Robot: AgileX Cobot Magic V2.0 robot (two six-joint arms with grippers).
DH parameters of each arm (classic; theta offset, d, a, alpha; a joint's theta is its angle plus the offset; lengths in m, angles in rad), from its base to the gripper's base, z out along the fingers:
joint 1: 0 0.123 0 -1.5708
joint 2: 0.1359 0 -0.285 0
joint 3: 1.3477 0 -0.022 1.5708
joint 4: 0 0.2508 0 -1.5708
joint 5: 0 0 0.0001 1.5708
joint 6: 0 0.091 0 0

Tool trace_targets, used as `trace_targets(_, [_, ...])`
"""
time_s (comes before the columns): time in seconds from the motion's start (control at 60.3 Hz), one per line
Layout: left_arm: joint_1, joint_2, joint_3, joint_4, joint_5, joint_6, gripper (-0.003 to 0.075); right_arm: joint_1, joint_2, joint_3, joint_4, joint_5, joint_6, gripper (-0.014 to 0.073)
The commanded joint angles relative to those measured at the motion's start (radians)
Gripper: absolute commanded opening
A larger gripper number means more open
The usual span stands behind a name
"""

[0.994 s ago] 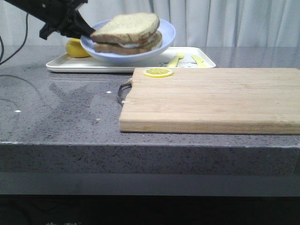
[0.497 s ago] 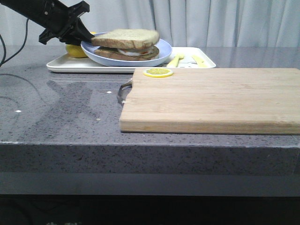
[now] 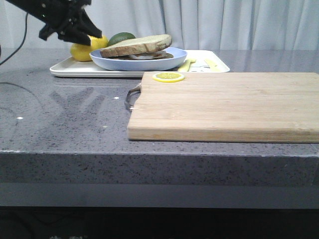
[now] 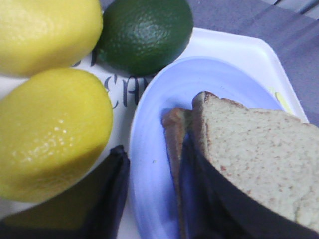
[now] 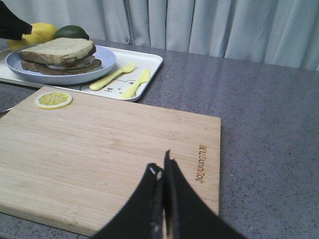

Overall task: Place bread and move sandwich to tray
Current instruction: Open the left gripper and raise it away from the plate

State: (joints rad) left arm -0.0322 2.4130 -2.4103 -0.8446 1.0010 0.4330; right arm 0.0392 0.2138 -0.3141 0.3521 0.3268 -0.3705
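The sandwich [image 3: 141, 50] is seen on its plate [image 3: 138, 62], and the plate is set down inside the tray [image 3: 65, 69], at the tray's middle, beside two lemons [image 4: 47, 129] and an avocado [image 4: 144, 35]. The bread [image 3: 137, 45] lies on top as the upper slice, slightly tilted, with the egg just visible beneath it. Both parts of the task are therefore judged to be done, and the step in hand is taken to be the release and retreat of the left arm.

The left gripper [image 3: 82, 35] is held just above the plate's left rim. In the left wrist view its fingers [image 4: 117, 184] are seen spread, one at the lemon side and one against the sandwich edge, with the plate rim between them; nothing is gripped. The right gripper [image 5: 163, 191] hangs over the cutting board [image 3: 224, 104] with its fingers pressed together and nothing between them.

For the next move, a lift clear of the rim is called for, straight up and back, so that the plate is not dragged and the nearest lemon is not nudged. The lemon slice [image 3: 168, 76] on the board needs no handling.
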Motion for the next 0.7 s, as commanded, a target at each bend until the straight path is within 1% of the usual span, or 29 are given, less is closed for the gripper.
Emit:
trace_targets(0.0, [0.007, -0.09, -0.088, -0.066, 0.024, -0.007, 0.025, -0.005, 0.009, -0.028, 0.012, -0.076, -0.006, -0.0076])
trace_targets(0.083, [0.01, -0.09, -0.145, -0.066, 0.07, -0.009, 0.0181, -0.005, 0.009, -0.028, 0.012, -0.076, -0.006, -0.0076])
trace_targets(0.166, [0.01, -0.09, -0.202, -0.067, 0.122, -0.031, 0.0071, -0.005, 0.009, -0.028, 0.012, -0.076, -0.006, -0.0076])
trace_targets(0.215, [0.008, -0.09, -0.229, -0.067, 0.16, -0.031, -0.0022, -0.005, 0.009, -0.028, 0.012, -0.076, -0.006, -0.0076])
trace_targets(0.365, [-0.001, -0.09, -0.282, -0.07, 0.228, -0.041, -0.0019, -0.005, 0.009, -0.028, 0.012, -0.076, -0.006, -0.0076])
trace_targets(0.414, [-0.003, -0.09, -0.294, -0.07, 0.255, -0.066, -0.0019, -0.005, 0.009, -0.028, 0.012, -0.076, -0.006, -0.0076])
trace_targets(0.547, [-0.003, -0.099, -0.311, -0.047, 0.255, -0.143, -0.0019, -0.005, 0.009, -0.028, 0.012, -0.076, -0.006, -0.0076])
trace_targets(0.613, [-0.003, -0.115, -0.313, 0.002, 0.255, -0.177, -0.0019, -0.005, 0.009, -0.028, 0.012, -0.076, -0.006, -0.0076])
trace_targets(0.663, [-0.01, -0.133, -0.313, 0.069, 0.255, -0.219, -0.0019, -0.005, 0.009, -0.028, 0.012, -0.076, -0.006, -0.0076])
trace_targets(0.68, [-0.011, -0.142, -0.313, 0.115, 0.255, -0.243, -0.0019, -0.005, 0.009, -0.028, 0.012, -0.076, -0.006, -0.0076])
